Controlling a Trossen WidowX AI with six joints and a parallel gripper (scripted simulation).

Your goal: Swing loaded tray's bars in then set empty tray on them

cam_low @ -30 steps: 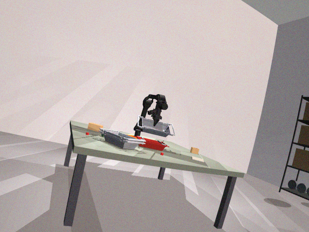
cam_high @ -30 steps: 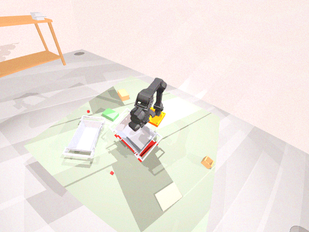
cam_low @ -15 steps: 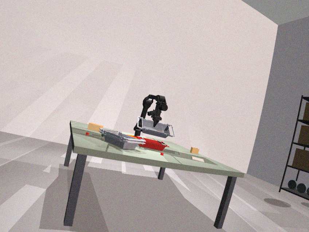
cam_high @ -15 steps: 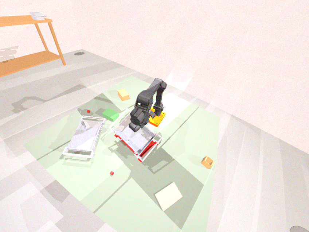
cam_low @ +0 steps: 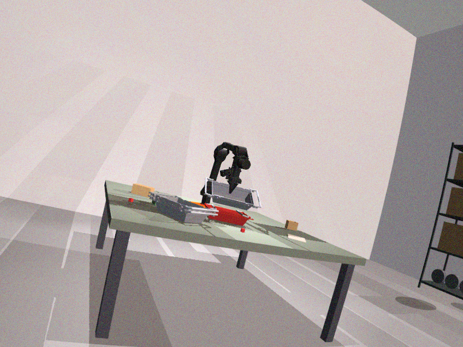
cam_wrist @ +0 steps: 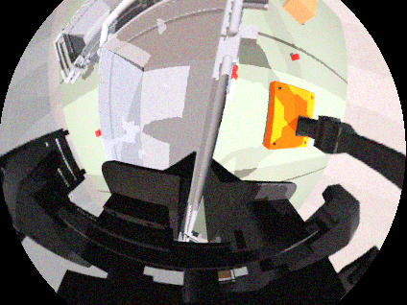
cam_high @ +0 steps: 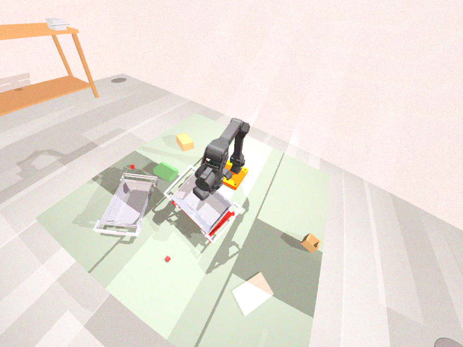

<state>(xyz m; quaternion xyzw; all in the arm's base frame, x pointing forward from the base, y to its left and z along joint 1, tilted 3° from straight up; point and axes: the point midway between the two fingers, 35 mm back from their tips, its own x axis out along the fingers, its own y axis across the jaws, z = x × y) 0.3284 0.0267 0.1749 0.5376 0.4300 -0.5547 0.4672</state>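
Observation:
My gripper (cam_high: 201, 193) (cam_low: 232, 190) (cam_wrist: 199, 156) is shut on the long side wall of an empty grey tray (cam_high: 205, 209) (cam_low: 239, 203) (cam_wrist: 120, 101). It holds this tray in the air above a red tray (cam_high: 221, 223) (cam_low: 227, 215), tilted with its side away from the gripper lower, with a gap between them in the exterior view. The grey tray's white wire bars stand out past its two ends. The held tray hides the red tray's inside and most of its bars, so I cannot tell how they lie. A second grey tray (cam_high: 130, 209) (cam_low: 168, 209) stands to the left, seemingly empty.
A green block (cam_high: 165, 171) lies between the second grey tray and the arm. A yellow block (cam_high: 184, 142) (cam_low: 142, 189), an orange box (cam_high: 310, 242) (cam_low: 291, 225), a pale flat plate (cam_high: 252, 293) (cam_low: 296, 238) and small red cubes (cam_high: 167, 258) (cam_low: 242, 230) lie around.

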